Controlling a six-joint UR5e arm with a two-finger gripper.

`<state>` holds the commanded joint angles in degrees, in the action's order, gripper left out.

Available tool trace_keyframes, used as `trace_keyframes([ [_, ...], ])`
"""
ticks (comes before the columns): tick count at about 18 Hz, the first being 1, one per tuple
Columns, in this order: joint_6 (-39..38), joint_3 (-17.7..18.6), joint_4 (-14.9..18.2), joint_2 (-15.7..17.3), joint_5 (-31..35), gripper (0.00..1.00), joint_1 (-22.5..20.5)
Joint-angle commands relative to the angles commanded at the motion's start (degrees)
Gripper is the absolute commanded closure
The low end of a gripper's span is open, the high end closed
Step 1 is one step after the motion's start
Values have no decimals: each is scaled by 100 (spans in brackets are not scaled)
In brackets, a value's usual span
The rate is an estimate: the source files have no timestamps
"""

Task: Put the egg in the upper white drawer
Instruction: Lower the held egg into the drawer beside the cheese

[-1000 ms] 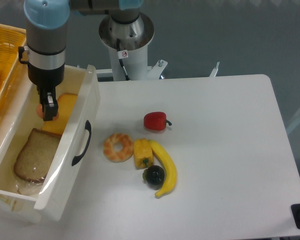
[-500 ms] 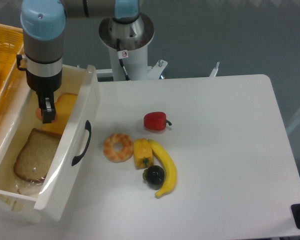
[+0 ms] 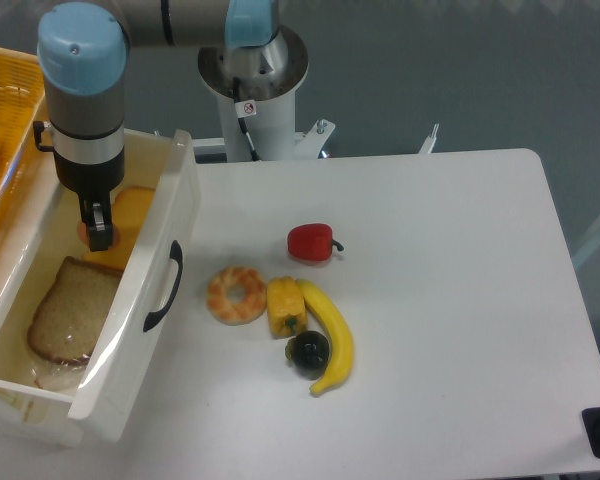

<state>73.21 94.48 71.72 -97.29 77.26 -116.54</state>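
The egg (image 3: 84, 231) is gripped by the hand (image 3: 98, 232) low inside the upper white drawer (image 3: 170, 215), near its back end. If released from height, it could be rolled against the bread slice (image 3: 65, 312) or cracked.

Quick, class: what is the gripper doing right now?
Gripper: inside the upper white drawer, beside the egg; partly closed.

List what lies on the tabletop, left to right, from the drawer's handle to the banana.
Black handle of the upper white drawer → ring doughnut → yellow pepper → banana. The red pepper and the dark round fruit overlap these in x, so they are left out.
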Motion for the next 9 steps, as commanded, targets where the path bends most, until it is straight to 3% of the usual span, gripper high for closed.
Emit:
trace_keyframes([
  [9,0,0,18,-70,0,78,9],
])
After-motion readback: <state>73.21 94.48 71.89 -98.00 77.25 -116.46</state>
